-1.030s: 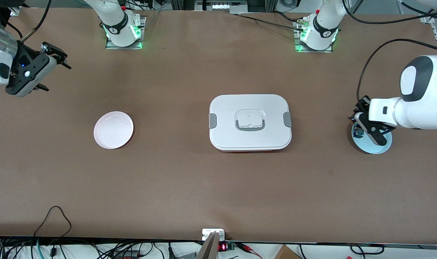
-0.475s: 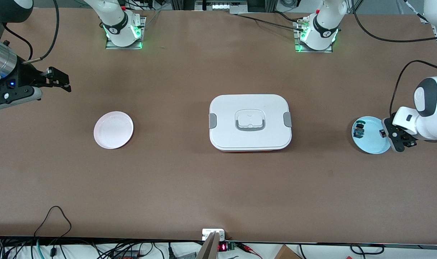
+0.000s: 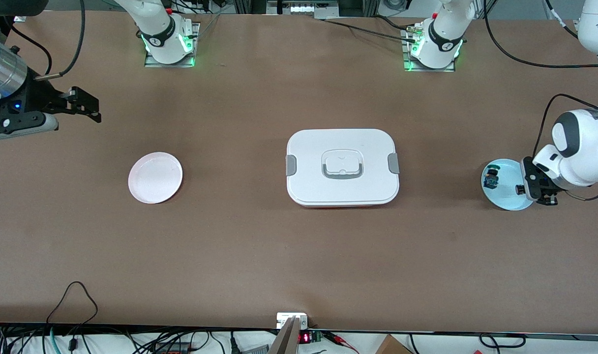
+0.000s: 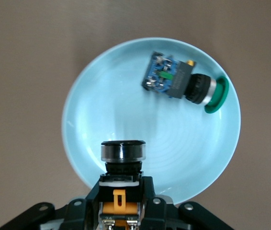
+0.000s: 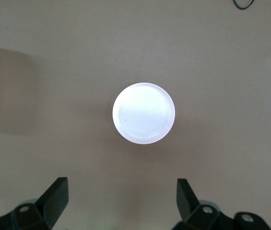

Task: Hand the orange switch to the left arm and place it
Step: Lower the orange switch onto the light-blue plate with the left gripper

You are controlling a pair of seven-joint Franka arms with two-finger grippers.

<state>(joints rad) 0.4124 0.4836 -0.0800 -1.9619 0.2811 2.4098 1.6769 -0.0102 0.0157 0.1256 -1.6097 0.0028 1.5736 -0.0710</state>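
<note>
While my left gripper (image 4: 120, 201) hangs over the light blue plate (image 3: 506, 199), its fingers are clamped on the orange switch (image 4: 121, 167), which sits lifted clear of the dish with its black cap pointing away from my wrist. That arm comes in bent from the left arm's end of the table, wrist turned down over the plate's rim. A small blue-and-green component (image 4: 183, 84) lies in the same plate, apart from the switch I hold. My right gripper (image 5: 121, 196) waits in the air near the right arm's end of the table, fingers spread wide, with the pink plate (image 5: 144, 113) bare below it. Between the two plates stands the box (image 3: 342, 167), lid on, at the middle of the table (image 3: 299, 255). Bare brown tabletop lies all around it, and widest on the side nearer the front camera.
</note>
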